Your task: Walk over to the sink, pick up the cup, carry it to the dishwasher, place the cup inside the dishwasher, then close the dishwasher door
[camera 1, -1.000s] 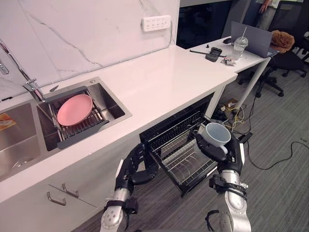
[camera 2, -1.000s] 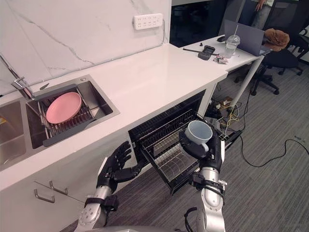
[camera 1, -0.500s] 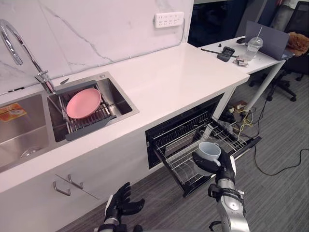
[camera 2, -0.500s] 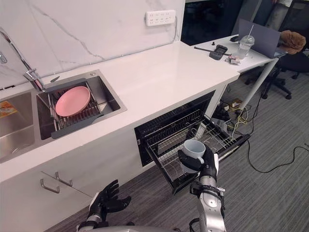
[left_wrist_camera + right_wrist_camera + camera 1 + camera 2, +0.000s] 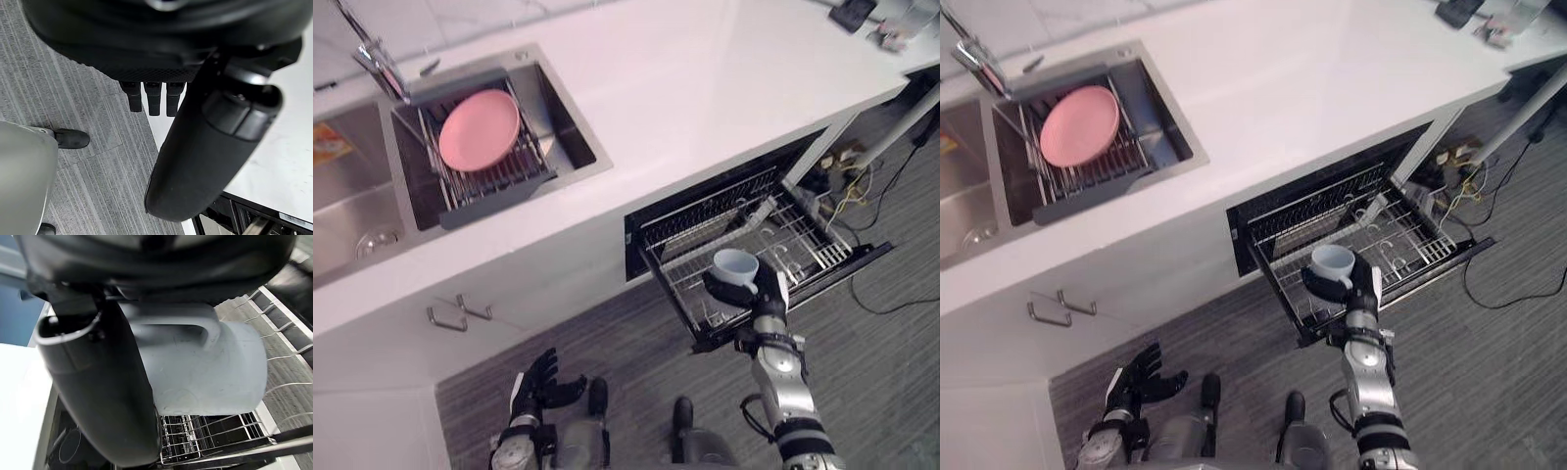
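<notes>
At the far left the sink (image 5: 352, 211) is set into the white counter (image 5: 705, 88), with the faucet (image 5: 374, 61) rising at its back edge. In the sink's right basin a pink plate (image 5: 480, 129) lies on a dark wire drying rack (image 5: 494, 181). Below the counter edge two metal handles (image 5: 460, 313) show on the pale cabinet front.

Low over the grey carpet (image 5: 636, 343), well apart from the cabinet, the left hand (image 5: 540, 384) hangs with its fingers spread and relaxed – it holds nothing.

Further right the dishwasher (image 5: 705, 211) stands open under the counter, its wire rack (image 5: 793, 245) pulled out like a drawer, with the black front panel at its outer edge and the floor showing through the wires. The cup (image 5: 735, 264), pale and upright with its mouth up, sits in the right hand (image 5: 769, 294) above the rack's near left corner. In the right wrist view the thumb lies across the cup's side next to its handle, and the fingers are curled round it – a firm grip, with the rack's wires below the cup.

At the far right, cables (image 5: 847, 186) lie on the floor beside a white table leg (image 5: 901, 127).
</notes>
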{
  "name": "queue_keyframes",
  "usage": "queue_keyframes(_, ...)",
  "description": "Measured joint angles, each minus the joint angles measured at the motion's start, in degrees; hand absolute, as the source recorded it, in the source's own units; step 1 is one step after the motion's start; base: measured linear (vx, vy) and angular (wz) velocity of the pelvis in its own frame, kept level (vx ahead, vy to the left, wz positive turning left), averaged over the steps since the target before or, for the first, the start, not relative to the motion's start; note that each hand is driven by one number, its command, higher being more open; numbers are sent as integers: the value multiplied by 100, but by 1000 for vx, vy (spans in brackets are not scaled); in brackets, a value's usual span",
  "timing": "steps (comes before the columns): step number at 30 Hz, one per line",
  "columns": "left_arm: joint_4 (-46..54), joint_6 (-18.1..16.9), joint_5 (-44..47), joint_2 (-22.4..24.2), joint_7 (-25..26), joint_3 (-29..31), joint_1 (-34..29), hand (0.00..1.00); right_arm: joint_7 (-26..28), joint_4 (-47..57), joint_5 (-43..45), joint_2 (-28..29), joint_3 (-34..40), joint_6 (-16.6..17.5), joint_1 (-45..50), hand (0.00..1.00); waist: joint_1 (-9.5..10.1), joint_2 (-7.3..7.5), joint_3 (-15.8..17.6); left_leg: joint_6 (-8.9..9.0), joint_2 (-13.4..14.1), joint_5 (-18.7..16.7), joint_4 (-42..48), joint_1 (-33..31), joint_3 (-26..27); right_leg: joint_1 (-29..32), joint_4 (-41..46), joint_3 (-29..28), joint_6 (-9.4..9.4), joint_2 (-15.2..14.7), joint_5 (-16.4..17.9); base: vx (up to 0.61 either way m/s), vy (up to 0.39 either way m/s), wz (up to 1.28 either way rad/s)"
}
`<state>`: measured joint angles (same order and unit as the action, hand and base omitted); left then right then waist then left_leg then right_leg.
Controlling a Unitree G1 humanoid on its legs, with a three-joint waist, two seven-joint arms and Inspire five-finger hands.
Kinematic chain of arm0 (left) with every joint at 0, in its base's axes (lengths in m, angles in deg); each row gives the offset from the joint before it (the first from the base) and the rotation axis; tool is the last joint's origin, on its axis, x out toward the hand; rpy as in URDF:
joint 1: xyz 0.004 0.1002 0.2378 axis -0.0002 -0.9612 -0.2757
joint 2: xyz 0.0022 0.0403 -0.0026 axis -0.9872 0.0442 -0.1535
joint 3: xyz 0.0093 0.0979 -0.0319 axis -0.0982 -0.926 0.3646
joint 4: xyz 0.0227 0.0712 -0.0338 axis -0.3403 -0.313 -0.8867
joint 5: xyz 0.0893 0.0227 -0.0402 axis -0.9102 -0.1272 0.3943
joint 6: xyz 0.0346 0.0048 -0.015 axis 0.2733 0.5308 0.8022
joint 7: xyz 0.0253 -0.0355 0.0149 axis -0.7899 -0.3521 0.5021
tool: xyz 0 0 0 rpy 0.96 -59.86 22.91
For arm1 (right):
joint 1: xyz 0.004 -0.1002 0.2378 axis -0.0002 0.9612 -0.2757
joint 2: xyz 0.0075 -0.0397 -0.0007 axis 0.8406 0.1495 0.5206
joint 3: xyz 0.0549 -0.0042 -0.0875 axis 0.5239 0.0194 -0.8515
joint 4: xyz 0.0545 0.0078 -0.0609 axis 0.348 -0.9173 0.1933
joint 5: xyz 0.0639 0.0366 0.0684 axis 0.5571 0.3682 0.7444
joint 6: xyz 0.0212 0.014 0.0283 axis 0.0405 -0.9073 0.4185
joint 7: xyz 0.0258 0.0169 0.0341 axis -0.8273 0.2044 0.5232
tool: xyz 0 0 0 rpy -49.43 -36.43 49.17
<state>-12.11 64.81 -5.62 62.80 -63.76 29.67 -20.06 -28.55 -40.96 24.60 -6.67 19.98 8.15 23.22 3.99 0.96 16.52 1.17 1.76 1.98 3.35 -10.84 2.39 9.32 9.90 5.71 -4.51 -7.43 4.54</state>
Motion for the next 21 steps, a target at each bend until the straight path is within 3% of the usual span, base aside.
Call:
queue_keyframes(9,110,-120,66,184,151,79,166,90,-368,375,-215,-146,-198,-93,-473,30,169,-112,407,68,116,-204,561,-635,13,700,711,-16,101,14,233,-61,-21,-1)
queue_keyframes(21,131,-243,63,249,357,72,470,90,-689,185,-447,-212,-135,-231,-1152,30,264,-225,632,82,126,-185,602,-867,-7,893,732,9,114,11,272,19,-1,1)
